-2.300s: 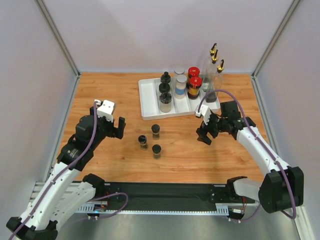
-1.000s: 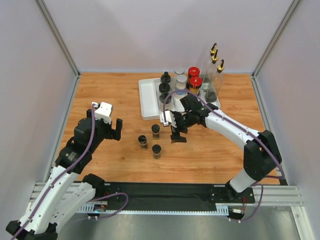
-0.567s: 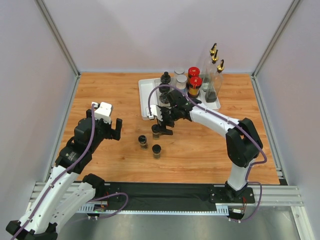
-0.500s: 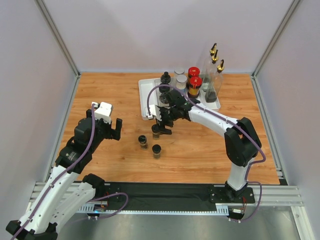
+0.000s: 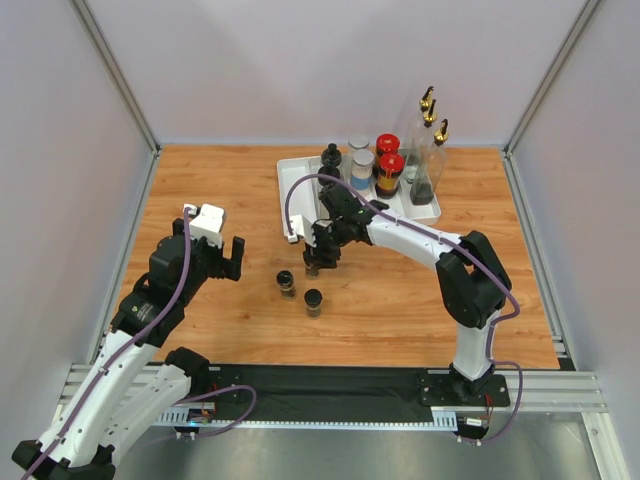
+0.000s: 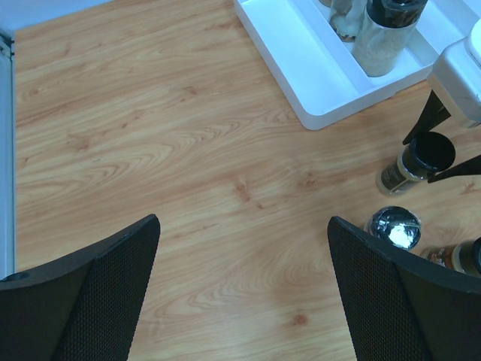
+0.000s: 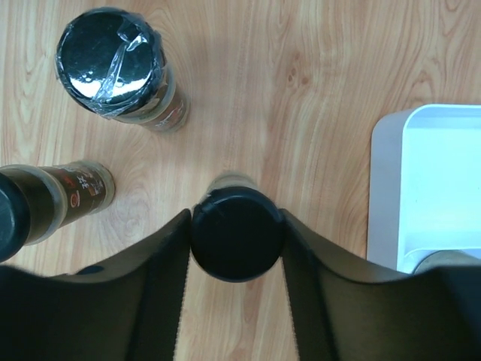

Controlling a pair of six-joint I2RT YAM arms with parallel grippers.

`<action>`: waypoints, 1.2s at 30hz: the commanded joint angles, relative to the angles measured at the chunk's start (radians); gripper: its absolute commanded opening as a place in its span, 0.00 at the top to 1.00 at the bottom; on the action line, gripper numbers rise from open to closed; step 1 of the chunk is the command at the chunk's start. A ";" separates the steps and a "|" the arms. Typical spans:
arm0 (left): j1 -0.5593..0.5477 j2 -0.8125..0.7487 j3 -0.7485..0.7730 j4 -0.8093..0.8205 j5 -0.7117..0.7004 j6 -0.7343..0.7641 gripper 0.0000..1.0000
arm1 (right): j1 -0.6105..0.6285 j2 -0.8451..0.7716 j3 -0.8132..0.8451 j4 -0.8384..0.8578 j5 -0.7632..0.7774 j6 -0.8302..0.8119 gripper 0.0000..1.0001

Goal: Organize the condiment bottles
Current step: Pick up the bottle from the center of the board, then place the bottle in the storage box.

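Left gripper (image 6: 242,226) of mine hangs with its jaws spread wide and nothing between them. It is over bare wood toward the left edge of the worktop (image 5: 200,180), well apart from every bottle.

Right of it, near the middle of the worktop and just off the near-left corner of the white divided tray (image 5: 290,205), three small black-lidded jars stand outside the tray. The film-topped jar (image 5: 286,283) is furthest left, the front jar (image 5: 313,300) is closest to the front edge, and the third jar (image 5: 312,262) is closest to the tray.

My right gripper (image 7: 237,226) sits directly over that third jar. Its fingers (image 7: 161,263) are drawn in against both flanks of the lid, so I take it as gripped. The jar is upright; I cannot tell whether its base has left the wood.

In the tray, the lane along the left wall shows only white floor. Next come the medium black-lidded jars (image 5: 330,185), the grey-lidded jars (image 5: 361,165), the red-capped jars (image 5: 389,165), and the tall gold-spouted bottles (image 5: 428,150) at the right end.

By my reckoning most of the sorting is done. Three small jars remain, one of them in my grip.
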 commanded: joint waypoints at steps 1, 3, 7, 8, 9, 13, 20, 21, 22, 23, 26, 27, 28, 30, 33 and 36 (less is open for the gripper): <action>0.006 -0.006 -0.007 0.003 -0.002 0.012 0.00 | 0.002 0.001 0.046 0.026 -0.006 0.014 0.53; 0.006 -0.007 -0.008 0.004 -0.002 0.012 0.00 | 0.004 0.001 0.050 0.021 -0.008 0.014 0.58; 0.006 -0.007 -0.008 0.006 0.002 0.012 0.00 | 0.004 0.003 0.070 -0.002 -0.020 0.014 0.73; 0.006 -0.006 -0.008 0.006 0.002 0.012 0.00 | 0.005 0.003 0.075 -0.008 -0.023 0.014 0.75; 0.006 -0.006 -0.008 0.004 0.002 0.012 0.00 | 0.005 0.003 0.085 -0.015 -0.024 0.014 0.79; 0.006 -0.007 -0.010 0.006 0.000 0.012 0.00 | 0.004 0.001 0.119 -0.052 -0.023 0.034 0.85; 0.006 -0.007 -0.008 0.006 0.002 0.013 0.00 | 0.005 -0.019 0.219 -0.126 0.021 0.048 1.00; 0.006 -0.007 -0.010 0.006 0.002 0.012 0.00 | 0.005 -0.022 0.231 -0.132 0.025 0.049 1.00; 0.006 -0.006 -0.008 0.006 0.002 0.013 0.00 | 0.004 -0.028 0.253 -0.140 0.031 0.049 1.00; 0.006 -0.007 -0.008 0.006 0.002 0.012 0.00 | 0.007 -0.031 0.265 -0.143 0.035 0.052 1.00; 0.006 -0.007 -0.008 0.004 0.002 0.012 0.00 | 0.005 -0.027 0.331 -0.150 0.063 0.072 0.99; 0.006 -0.007 -0.008 0.006 0.002 0.012 0.00 | 0.004 -0.021 0.349 -0.155 0.071 0.081 0.99; 0.006 -0.007 -0.008 0.006 0.002 0.012 0.00 | 0.001 -0.013 0.374 -0.166 0.083 0.087 0.99; 0.006 -0.007 -0.008 0.006 0.002 0.012 0.00 | 0.001 0.015 0.443 -0.172 0.095 0.109 0.98; 0.006 -0.007 -0.008 0.004 0.000 0.012 0.00 | -0.007 0.065 0.541 -0.183 0.114 0.133 0.97; 0.006 -0.006 -0.008 0.004 -0.002 0.012 0.00 | -0.016 0.134 0.650 -0.203 0.126 0.164 0.97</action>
